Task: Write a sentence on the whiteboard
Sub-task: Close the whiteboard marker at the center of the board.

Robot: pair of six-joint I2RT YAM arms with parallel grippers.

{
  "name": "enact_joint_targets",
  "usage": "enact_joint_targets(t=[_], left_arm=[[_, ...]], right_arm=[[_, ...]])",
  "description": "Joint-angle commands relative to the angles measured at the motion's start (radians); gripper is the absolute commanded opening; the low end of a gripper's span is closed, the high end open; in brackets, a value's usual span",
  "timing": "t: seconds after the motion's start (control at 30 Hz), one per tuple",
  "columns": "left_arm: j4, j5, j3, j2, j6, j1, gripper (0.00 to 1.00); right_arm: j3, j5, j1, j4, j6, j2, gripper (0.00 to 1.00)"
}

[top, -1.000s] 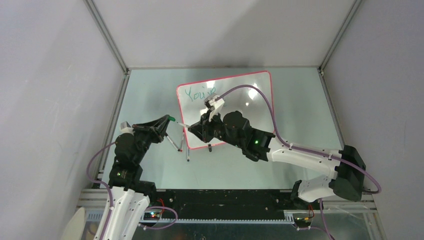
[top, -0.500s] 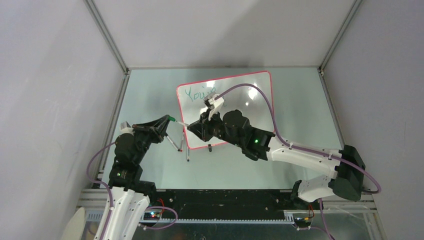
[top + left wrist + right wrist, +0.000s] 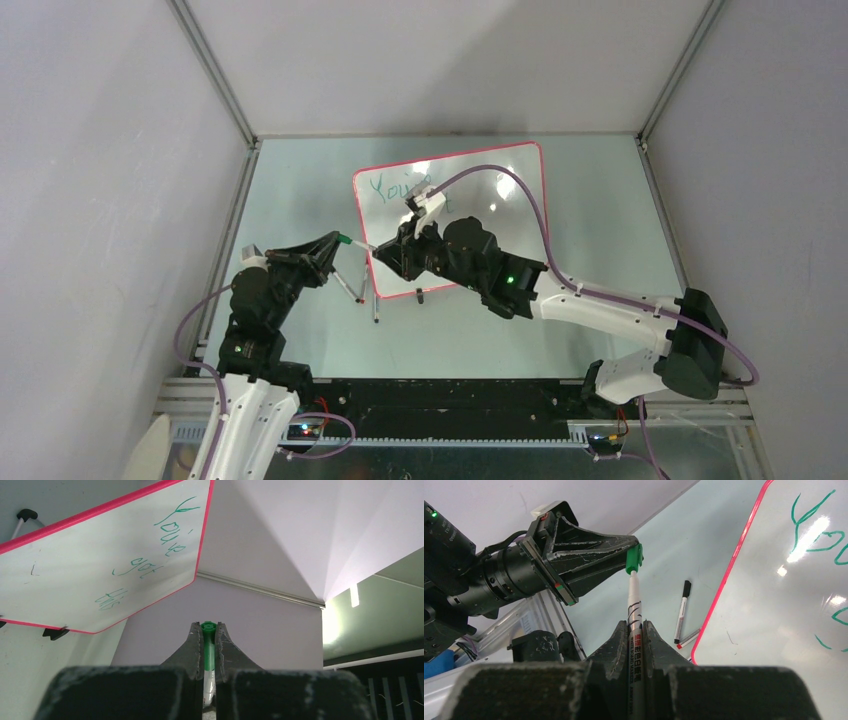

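The large glossy white whiteboard with a thin red-pink rim (image 3: pixel 505 215) lies on the pale green desk (image 3: pixel 600 210), toward 12 o'clock from the arm bases. The teal-green handwritten sentence (image 3: pixel 146 569) runs in three stepped lines at the board's 10 o'clock corner. It reads as finished, so the step in hand looks like recapping.

Just off the board's 7 o'clock corner, above the desk, the right fingers (image 3: pixel 622 632) are clenched on the white-barrelled marker (image 3: pixel 634 600). The left fingers (image 3: pixel 196 636) are clenched on its green cap (image 3: pixel 634 558), which sits on the marker's end. I cannot tell whether it is pressed fully home.

The likeliest failure is a crooked or half-seated cap. The two arms meet at an angle, so a sideways push could pop the cap off when one side releases.

Smearing is the second risk. The right arm and its purple cable (image 3: pixel 520 185) hang over the board at 5 o'clock from the writing. A low sweep there could wipe the ink or shove the board.

Under the meeting point, three spare markers (image 3: pixel 682 611) lie on the desk just beside the rim. A dropped cap could land among them. The grey side wall (image 3: pixel 120 200) stands at 9 o'clock and leaves the left arm little room.
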Motion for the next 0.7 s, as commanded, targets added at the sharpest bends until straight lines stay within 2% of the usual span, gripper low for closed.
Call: enact_joint_targets(t=[0.0,0.67], left_arm=[[0.009,0.022,-0.006,-0.010,-0.013,-0.005,0.00],[0.033,0.040,-0.017,-0.007,-0.023,-0.006,0.00]], right_arm=[[0.052,-0.005,-0.003,0.020,-0.008,0.012,0.00],[0.086,-0.009,-0.007,0.025,-0.005,0.060,0.00]])
